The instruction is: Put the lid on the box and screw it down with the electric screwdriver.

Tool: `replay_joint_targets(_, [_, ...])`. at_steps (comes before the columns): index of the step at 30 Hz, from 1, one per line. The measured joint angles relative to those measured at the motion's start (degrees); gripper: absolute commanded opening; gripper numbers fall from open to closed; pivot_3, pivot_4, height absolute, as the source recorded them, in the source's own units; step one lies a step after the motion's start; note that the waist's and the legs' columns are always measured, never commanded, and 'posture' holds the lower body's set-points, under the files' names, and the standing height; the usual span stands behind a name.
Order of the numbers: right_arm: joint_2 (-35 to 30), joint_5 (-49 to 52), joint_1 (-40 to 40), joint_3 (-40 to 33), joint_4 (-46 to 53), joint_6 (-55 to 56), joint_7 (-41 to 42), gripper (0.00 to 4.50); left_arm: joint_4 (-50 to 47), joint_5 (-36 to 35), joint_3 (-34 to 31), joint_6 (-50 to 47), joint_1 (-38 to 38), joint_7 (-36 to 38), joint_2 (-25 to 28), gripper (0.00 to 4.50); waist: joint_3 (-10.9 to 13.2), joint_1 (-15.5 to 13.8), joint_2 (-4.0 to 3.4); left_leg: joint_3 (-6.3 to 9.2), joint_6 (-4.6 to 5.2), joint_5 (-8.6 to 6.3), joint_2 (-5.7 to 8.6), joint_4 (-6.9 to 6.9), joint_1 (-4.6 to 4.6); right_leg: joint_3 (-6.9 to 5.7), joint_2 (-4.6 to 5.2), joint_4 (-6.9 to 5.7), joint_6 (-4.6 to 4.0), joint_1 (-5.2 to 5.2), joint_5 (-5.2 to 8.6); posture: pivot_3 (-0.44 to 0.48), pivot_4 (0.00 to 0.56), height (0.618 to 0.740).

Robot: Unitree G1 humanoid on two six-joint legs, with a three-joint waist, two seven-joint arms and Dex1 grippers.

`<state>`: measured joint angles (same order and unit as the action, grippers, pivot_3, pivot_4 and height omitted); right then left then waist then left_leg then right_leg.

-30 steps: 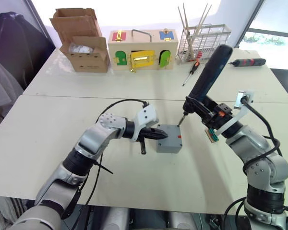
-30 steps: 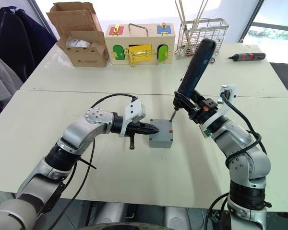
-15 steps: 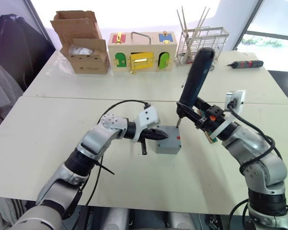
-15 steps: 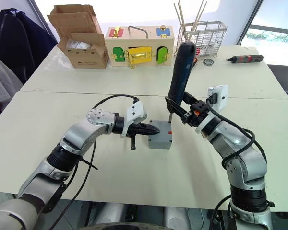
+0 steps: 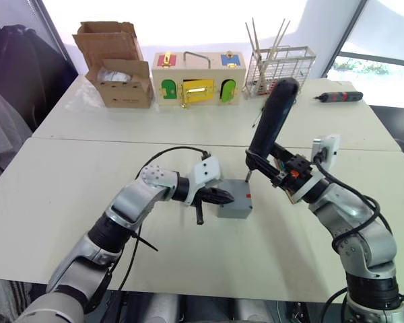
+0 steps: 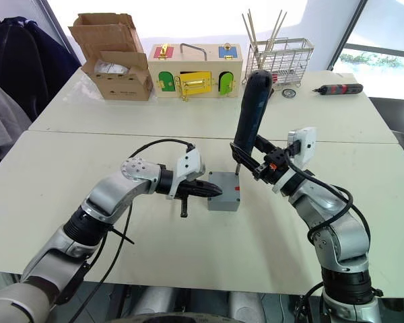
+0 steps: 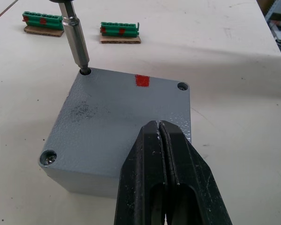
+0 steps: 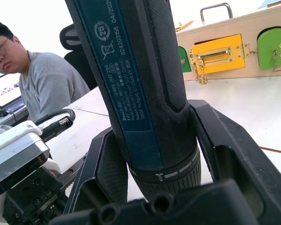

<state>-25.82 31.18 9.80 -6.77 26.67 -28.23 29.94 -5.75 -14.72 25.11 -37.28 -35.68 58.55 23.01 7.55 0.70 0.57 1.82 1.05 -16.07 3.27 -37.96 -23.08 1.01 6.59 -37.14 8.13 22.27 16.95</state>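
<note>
Left gripper [image 7: 165,136] closed — right gripper [image 8: 154,154] clamped (arm raised).

Two pale tables set edge to edge in a brightly lit room

The near table [image 5: 54,202] is joined to the far table [image 5: 363,128] along a straight seam. Strong daylight is admitted from behind the far table, and greenery is seen through a window [image 5: 377,47] at the right. Dark garments [image 6: 13,54] are hung at the left. A dark chair [image 8: 79,51] is seen behind a seated person in a grey shirt [image 8: 51,89]. A dark floor [image 6: 390,108] is glimpsed at the right.
</note>
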Motion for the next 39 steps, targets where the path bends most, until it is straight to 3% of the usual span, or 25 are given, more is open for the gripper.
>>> replay_joint_targets(15, [0.06, -1.19, -0.1, 0.95, -0.46, 0.68, 0.12, 1.83, 0.16, 0.04, 0.11, -1.12, -0.29, -0.54, -0.05, 0.0, -0.18, -0.02, 0.15, 0.01, 0.03, -0.03, -0.01, 0.07, 0.13, 0.01, 0.0, 0.06, -0.01, -0.12, 0.01, 0.0, 0.15, 0.739])
replay_joint_targets(22, [0.05, -1.61, -0.19, 1.24, -0.87, 0.68, 0.17, 1.83, 0.97, 0.22, 0.27, -2.2, -0.64, -1.25, -0.43, 0.0, -0.2, -0.06, 0.16, 0.01, 0.03, -0.03, -0.04, 0.61, 0.9, 0.0, -0.03, 0.94, -0.02, -1.03, 0.02, 0.0, 0.15, 0.739])
replay_joint_targets(39, [0.05, -2.97, -0.91, 1.96, -1.42, 3.0, 0.85, 1.83, 0.99, 0.24, 0.62, -2.6, -1.0, -1.33, -0.32, 0.0, -0.37, -0.09, 0.27, 0.01, 0.01, -0.03, -0.05, 0.74, 0.92, 0.03, 0.15, 1.05, -0.03, -1.03, 0.02, 0.0, 0.15, 0.739])
